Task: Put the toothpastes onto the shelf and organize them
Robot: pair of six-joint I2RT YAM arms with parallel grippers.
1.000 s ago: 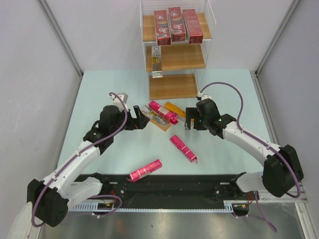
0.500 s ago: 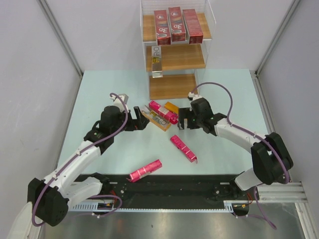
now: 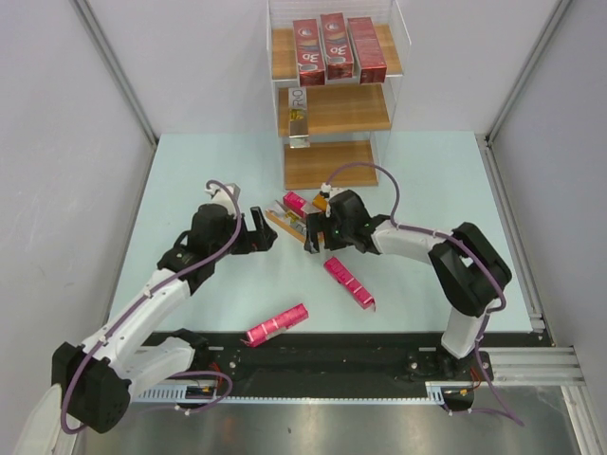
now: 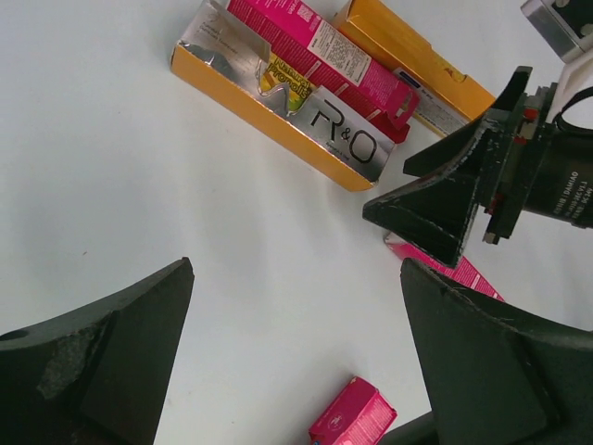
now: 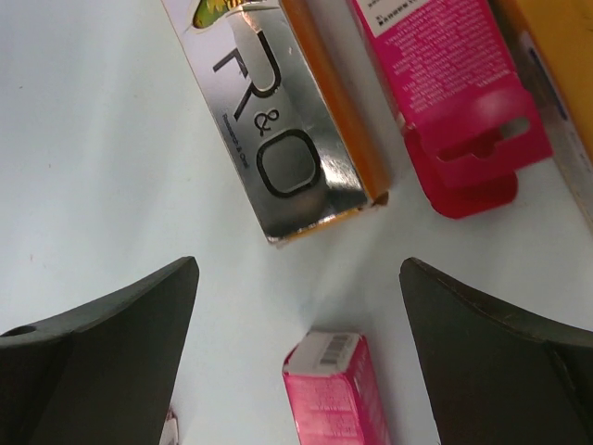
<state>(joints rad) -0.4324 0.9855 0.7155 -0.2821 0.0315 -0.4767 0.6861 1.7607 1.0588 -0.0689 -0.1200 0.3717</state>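
On the table, between the shelf and the arm bases, five cartons are seen lying flat. A silver-and-orange carton printed "R&O" is laid diagonally in the middle. A pink carton is pressed along its far side, and a plain orange carton is found just beyond that, roughly parallel to both. A second pink carton is noted nearer the bases, apart from this cluster. A third pink carton is recorded close to the near table edge, well apart from the rest.

Left gripper: positioned just left of the cluster, jaws spread wide, nothing held. Bare table and, low down, the end of a pink carton are seen between its fingers in the left wrist view.

Right gripper: positioned over the near end of the "R&O" carton, jaws likewise parted, nothing grasped. In the right wrist view the carton's silver end is framed between the fingers, with the end of the second pink carton just below it. Contact with the carton cannot be judged. The two grippers are near one another and are not touching.

The shelf is set at the far edge of the table. Three dark red cartons are stood side by side on the top board. An upright silver carton is placed at the left of the middle board.
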